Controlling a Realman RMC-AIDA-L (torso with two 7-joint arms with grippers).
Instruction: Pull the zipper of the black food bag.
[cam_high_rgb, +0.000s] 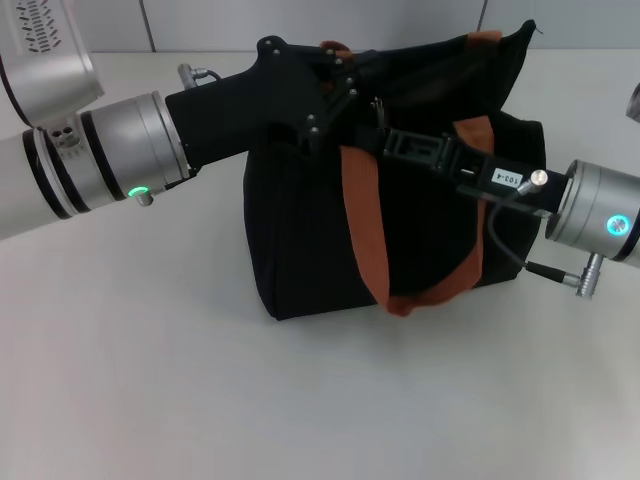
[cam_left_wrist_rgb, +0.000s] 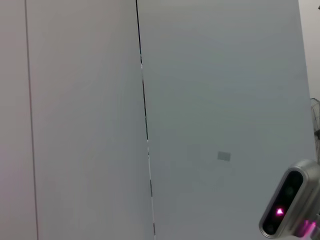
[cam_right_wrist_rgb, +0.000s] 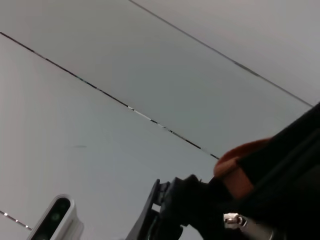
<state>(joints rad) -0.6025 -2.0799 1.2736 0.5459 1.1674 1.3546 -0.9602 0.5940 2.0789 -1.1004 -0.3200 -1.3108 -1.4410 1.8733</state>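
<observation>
The black food bag (cam_high_rgb: 300, 240) stands mid-table with brown-orange strap handles (cam_high_rgb: 362, 220) hanging down its front. My left gripper (cam_high_rgb: 345, 80) reaches in from the left and is shut on the bag's raised top edge. My right gripper (cam_high_rgb: 378, 125) comes in from the right, its tip at the bag's top just beside the left gripper. A thin pale bit (cam_high_rgb: 375, 103) at that tip may be the zipper pull; I cannot tell for sure. The right wrist view shows the bag's edge (cam_right_wrist_rgb: 295, 165), an orange strap (cam_right_wrist_rgb: 235, 170) and the left gripper (cam_right_wrist_rgb: 170, 210).
The bag sits on a white table (cam_high_rgb: 150, 380), with bare surface in front and to the left. A grey wall with panel seams (cam_left_wrist_rgb: 145, 125) stands behind. A grey sensor housing (cam_left_wrist_rgb: 287, 202) shows in the left wrist view.
</observation>
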